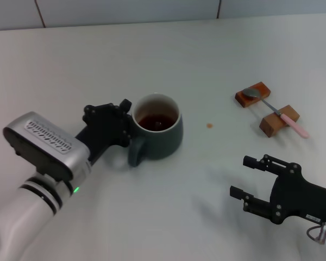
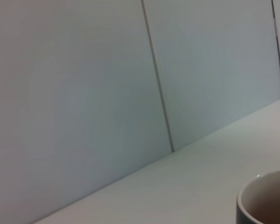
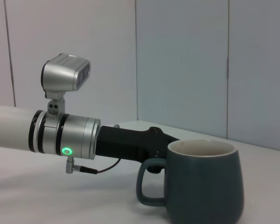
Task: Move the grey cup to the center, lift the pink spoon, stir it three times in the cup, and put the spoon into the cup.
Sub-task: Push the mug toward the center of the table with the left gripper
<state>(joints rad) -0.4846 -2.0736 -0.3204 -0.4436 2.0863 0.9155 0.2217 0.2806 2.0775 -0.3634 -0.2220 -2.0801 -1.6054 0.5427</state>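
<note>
The grey cup (image 1: 162,136) stands near the middle of the table, holding dark liquid, its handle (image 1: 135,155) turned toward my left arm. My left gripper (image 1: 125,124) is right against the cup's left side, just above the handle, with its fingers closed together. The right wrist view shows the cup (image 3: 205,186) with the left arm's black gripper reaching it behind the handle. The pink spoon (image 1: 274,110) lies across two brown wooden blocks at the right. My right gripper (image 1: 243,176) hovers open in front of the spoon, holding nothing.
The two wooden blocks (image 1: 252,94) (image 1: 279,120) sit at the far right of the white table. A small brown spot (image 1: 209,125) marks the table between cup and blocks. A tiled wall (image 2: 130,70) runs along the table's back edge.
</note>
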